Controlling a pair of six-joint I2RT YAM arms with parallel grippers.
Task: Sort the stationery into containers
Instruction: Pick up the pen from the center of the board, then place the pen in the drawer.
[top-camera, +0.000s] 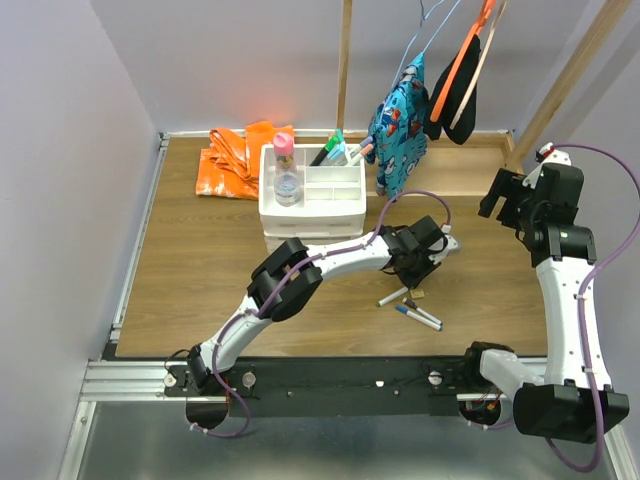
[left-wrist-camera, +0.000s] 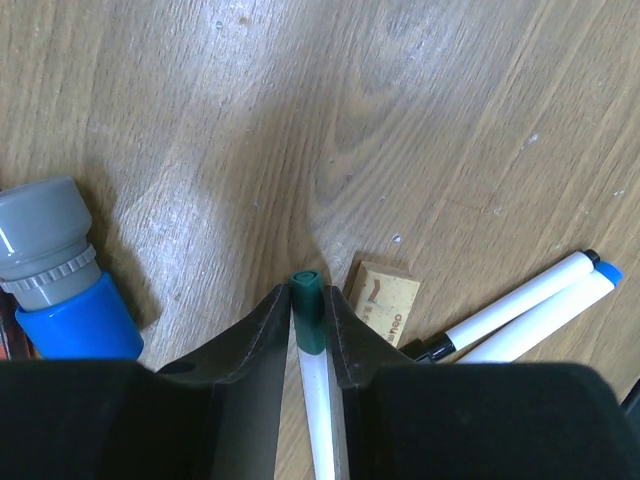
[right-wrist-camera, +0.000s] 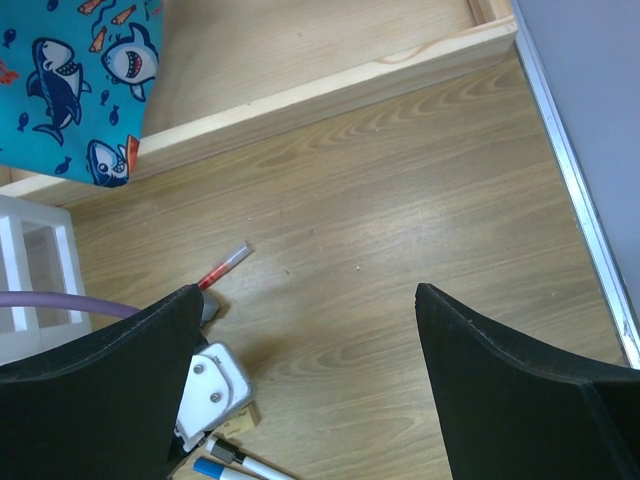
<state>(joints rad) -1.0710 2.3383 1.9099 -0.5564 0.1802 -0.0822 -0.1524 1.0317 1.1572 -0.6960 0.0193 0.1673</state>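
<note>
One printed marking was visible. It stood on the top face of the tan eraser (left-wrist-camera: 383, 300), which lay just to the right of the jaws of the left gripper (left-wrist-camera: 311, 325) in the wrist view. The marking comprised a dark brown curved stroke and a short word. The word appeared inverted and blurred; its letters could not be read. No other text was legible.
</note>
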